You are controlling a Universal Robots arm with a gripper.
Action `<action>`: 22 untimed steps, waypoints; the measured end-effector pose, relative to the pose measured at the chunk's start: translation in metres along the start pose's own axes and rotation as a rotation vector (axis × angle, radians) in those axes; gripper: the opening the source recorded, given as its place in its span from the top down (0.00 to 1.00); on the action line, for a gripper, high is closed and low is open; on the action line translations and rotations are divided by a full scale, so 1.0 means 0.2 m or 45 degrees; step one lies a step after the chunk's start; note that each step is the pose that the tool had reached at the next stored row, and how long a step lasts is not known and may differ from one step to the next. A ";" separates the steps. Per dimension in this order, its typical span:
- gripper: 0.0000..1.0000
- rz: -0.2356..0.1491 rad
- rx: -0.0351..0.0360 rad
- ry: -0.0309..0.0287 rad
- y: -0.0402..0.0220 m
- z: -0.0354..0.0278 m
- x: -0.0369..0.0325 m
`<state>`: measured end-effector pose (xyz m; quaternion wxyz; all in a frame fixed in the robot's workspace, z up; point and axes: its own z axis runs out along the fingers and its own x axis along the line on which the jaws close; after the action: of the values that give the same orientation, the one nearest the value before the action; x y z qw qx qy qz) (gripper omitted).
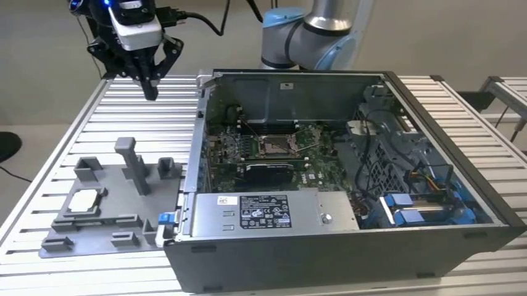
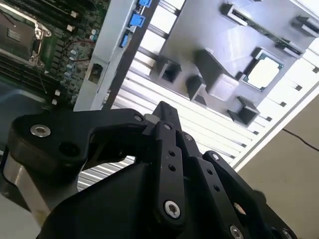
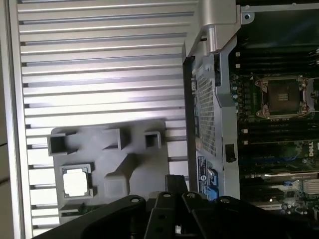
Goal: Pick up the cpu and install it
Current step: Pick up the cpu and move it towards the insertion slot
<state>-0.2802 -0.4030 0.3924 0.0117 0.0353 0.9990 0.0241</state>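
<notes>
Evidently the pick-up was barely under way: the cpu [image 1: 85, 201] lay in a grey fixture [image 1: 103, 229] at lower left on the desk [image 1: 123, 126]. The jaws hung closed and empty at upper left, well apart from it. Grasping it would call for opening them above it.

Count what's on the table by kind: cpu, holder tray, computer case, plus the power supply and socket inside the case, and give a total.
cpu: 1
grey holder tray: 1
computer case: 1
power supply box: 1
motherboard socket: 1
Total: 5
</notes>
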 end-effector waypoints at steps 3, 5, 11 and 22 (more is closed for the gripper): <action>1.00 0.000 0.0000 -0.0007 -0.019 -0.002 0.059; 1.00 0.000 0.0001 -0.0010 -0.032 -0.004 0.100; 1.00 0.000 -0.0002 -0.0027 -0.073 -0.008 0.225; 1.00 -0.033 -0.0009 -0.0019 -0.095 -0.008 0.387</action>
<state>-0.3587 -0.4166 0.3914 0.0128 0.0224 0.9994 0.0243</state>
